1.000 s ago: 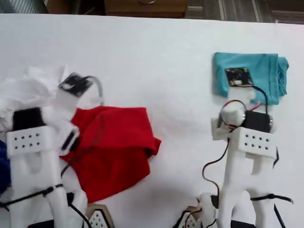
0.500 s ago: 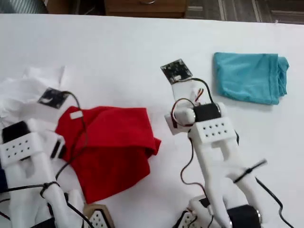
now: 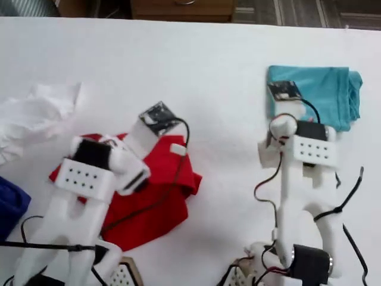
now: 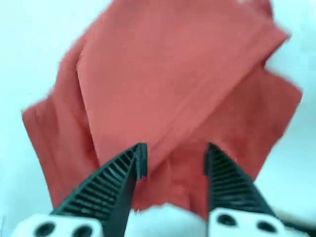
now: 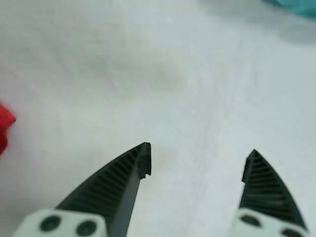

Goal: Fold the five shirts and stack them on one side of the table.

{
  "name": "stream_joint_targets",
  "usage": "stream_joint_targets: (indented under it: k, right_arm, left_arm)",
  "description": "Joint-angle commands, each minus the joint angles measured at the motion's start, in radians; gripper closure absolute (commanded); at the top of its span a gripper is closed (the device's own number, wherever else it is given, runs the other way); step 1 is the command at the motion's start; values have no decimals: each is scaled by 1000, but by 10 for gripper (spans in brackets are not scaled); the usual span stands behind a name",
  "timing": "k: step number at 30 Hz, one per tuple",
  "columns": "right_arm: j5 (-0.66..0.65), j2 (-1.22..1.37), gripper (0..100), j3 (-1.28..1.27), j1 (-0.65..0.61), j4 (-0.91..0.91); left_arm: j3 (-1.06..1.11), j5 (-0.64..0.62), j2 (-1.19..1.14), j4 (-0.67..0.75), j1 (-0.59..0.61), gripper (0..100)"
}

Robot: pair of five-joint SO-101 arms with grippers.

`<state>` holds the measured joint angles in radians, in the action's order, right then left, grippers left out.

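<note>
Over the crumpled red shirt [image 4: 168,74] at the bench's [image 3: 178,53] near left, the left gripper [image 4: 176,148] hangs with jaws apart, while the right gripper [image 5: 197,150] gapes above bare bench beside the folded teal shirt [image 3: 324,98].

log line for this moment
left hand: open over red shirt | right hand: open over table | teal shirt: folded

White table [image 3: 196,53] spreads edge to edge, bright and evenly lit; past its far edge, a brown wooden cabinet [image 3: 181,10], dark floor [image 3: 297,13].
</note>
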<state>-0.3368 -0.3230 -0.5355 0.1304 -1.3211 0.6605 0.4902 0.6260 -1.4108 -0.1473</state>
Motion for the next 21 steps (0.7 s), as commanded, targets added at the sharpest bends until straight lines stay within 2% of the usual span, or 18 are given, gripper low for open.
stream_joint_targets:
  k: [1,11,15,17,21]
  right_arm:
    - [-43,5,701,37,68,-61]
    - [-114,-1,701,35,94,-111]
    - [-112,1,701,35,93,-110]
    - [-112,5,701,35,93,-108]
    - [-114,5,701,37,93,-105]
  left_arm:
    - [19,-72,18,87,-84,741]
    - [255,-78,17,262,-109,740]
    - [300,-69,17,328,-15,740]
    - [308,-21,17,351,54,750]
    - [314,97,17,367,184,876]
